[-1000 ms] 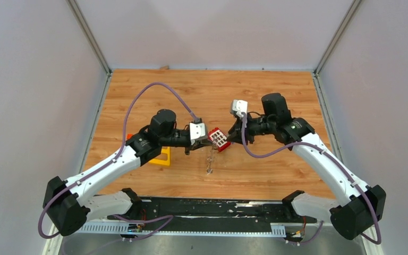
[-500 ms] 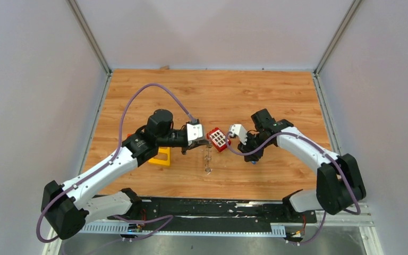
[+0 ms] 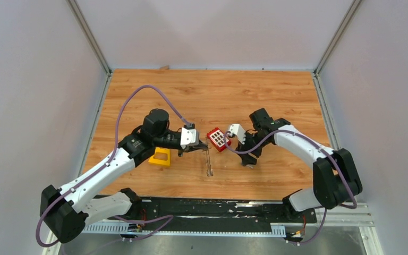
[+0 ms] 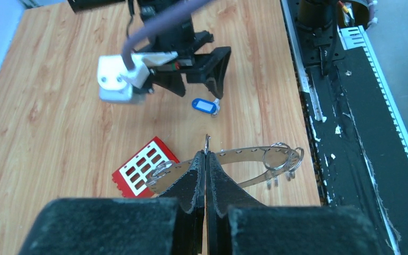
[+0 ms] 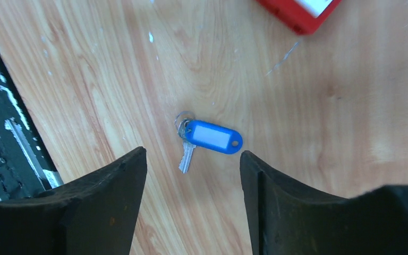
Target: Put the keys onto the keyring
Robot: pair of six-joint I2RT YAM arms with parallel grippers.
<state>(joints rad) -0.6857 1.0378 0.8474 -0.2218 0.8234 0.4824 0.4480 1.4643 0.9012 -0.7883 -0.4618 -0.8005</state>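
Note:
My left gripper (image 3: 204, 147) is shut on the keyring (image 4: 255, 151), a thin grey metal band with holes and small silvery rings. It holds the ring edge-on above the table, and in the top view the keyring (image 3: 209, 162) hangs below the jaws. The blue-headed key (image 5: 212, 136) lies flat on the wood with its silvery blade (image 5: 187, 155) toward the near edge; it also shows in the left wrist view (image 4: 204, 105). My right gripper (image 5: 191, 159) is open and points down just above this key, one finger on each side. It is also in the top view (image 3: 248, 159). The black-headed key is out of view.
A red block with white squares (image 3: 218, 139) lies between the two grippers, close to the keyring. A yellow triangular frame (image 3: 160, 156) sits under my left forearm. The black base rail (image 3: 218, 210) runs along the table's near edge.
My right arm has swung in from the far side and dropped low over the blue-headed key, gripper open. My left gripper has drifted slightly left, still holding the keyring.

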